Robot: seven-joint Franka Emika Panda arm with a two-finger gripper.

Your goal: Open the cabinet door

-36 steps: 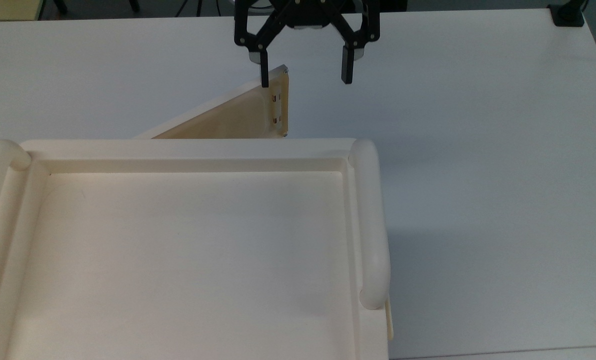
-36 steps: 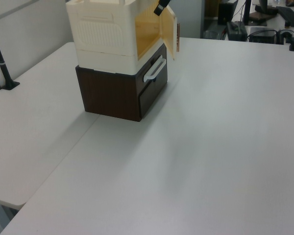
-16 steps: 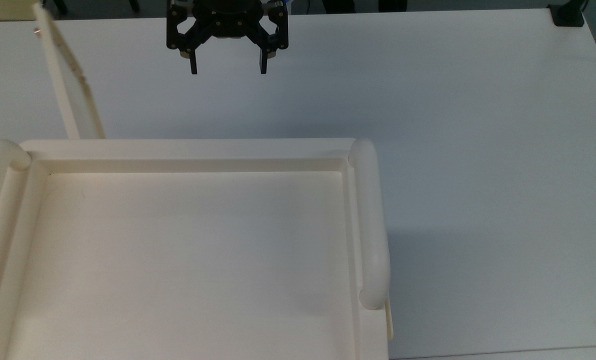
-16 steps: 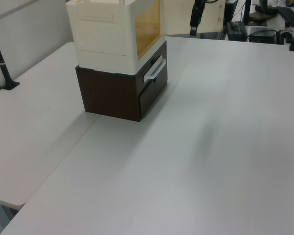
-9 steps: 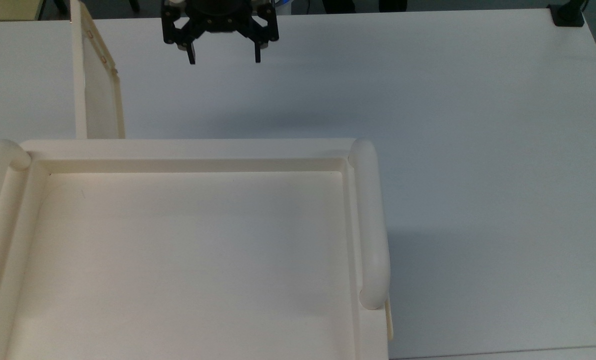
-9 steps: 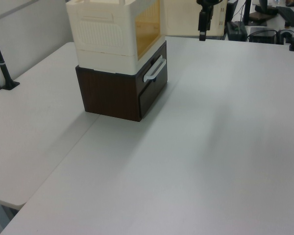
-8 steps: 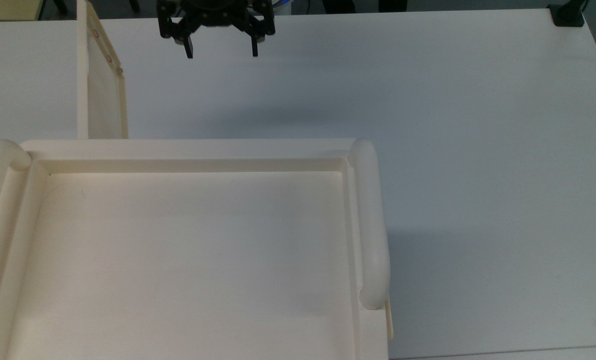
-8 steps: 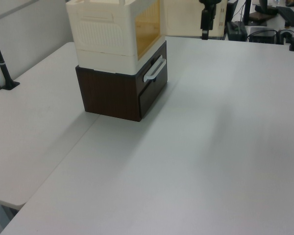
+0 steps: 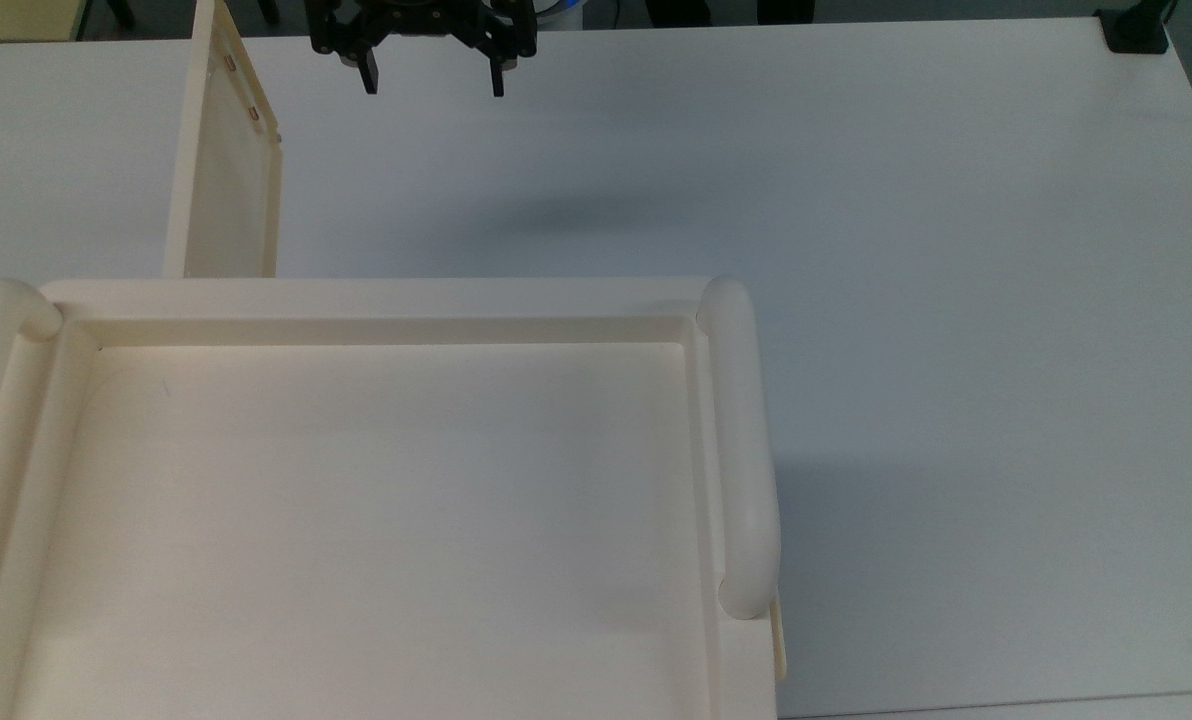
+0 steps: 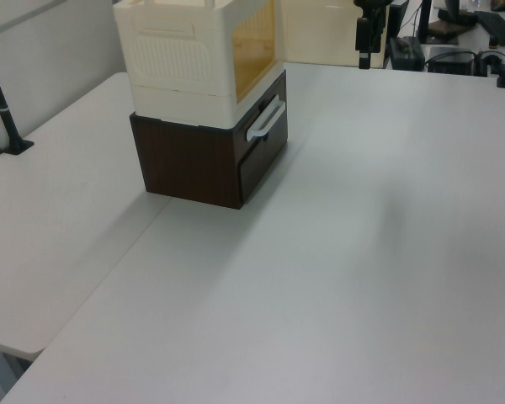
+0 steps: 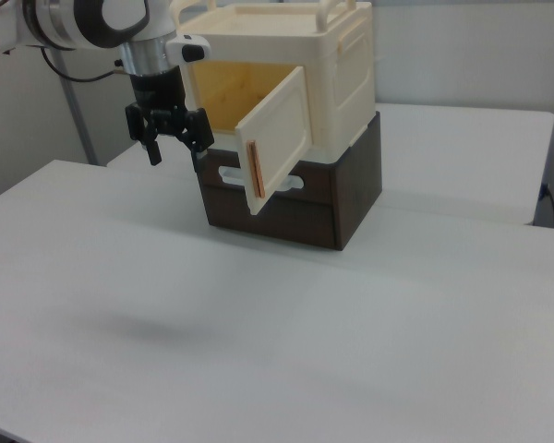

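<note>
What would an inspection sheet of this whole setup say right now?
Surface: white table, bare around the unit.
Job's things: cabinet sits on a dark brown drawer base; its door is swung wide open, with the yellowish inside showing.
Clutter: nothing seen.
Gripper: gripper open, empty, in the air, apart from the door.
Cables: a cable at the arm; a clamped black post at the table edge.
Surroundings: second table behind, plain wall.
</note>
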